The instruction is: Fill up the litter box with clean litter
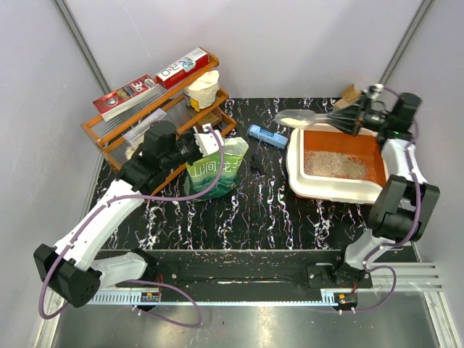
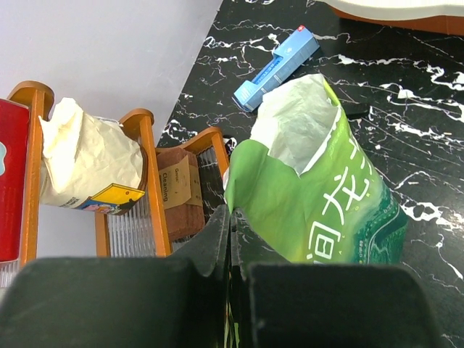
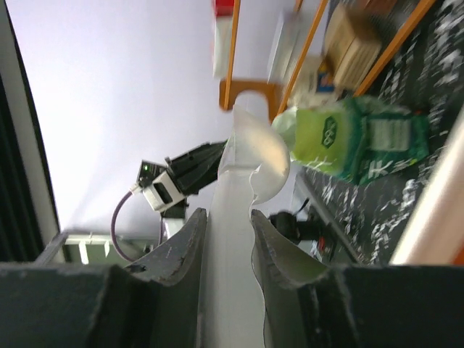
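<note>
Our right gripper [image 1: 351, 116] has its jaws clamped on the handle of the scoop [image 1: 297, 118]. The scoop's long axis runs across the worktop [image 1: 268, 196], bowl pointing left, over the back-left corner of the litter box [image 1: 319, 190]. The clean litter [image 1: 333, 165] lies inside the box, just right of the bowl. Our left gripper [image 2: 230, 225] has its jaws pinched shut on the rim of the green pouch [image 1: 215, 168], whose mouth is open upward, well apart to the left.

Black table [image 1: 268, 203] with white marble veining.
At its far left corner stands an orange rack [image 1: 109, 138]; a green pouch [image 1: 214, 174] stands upright mid-table, a small blue box [image 1: 267, 135] lies flat beyond it, and the litter box [image 1: 319, 190] sits at the right.
</note>
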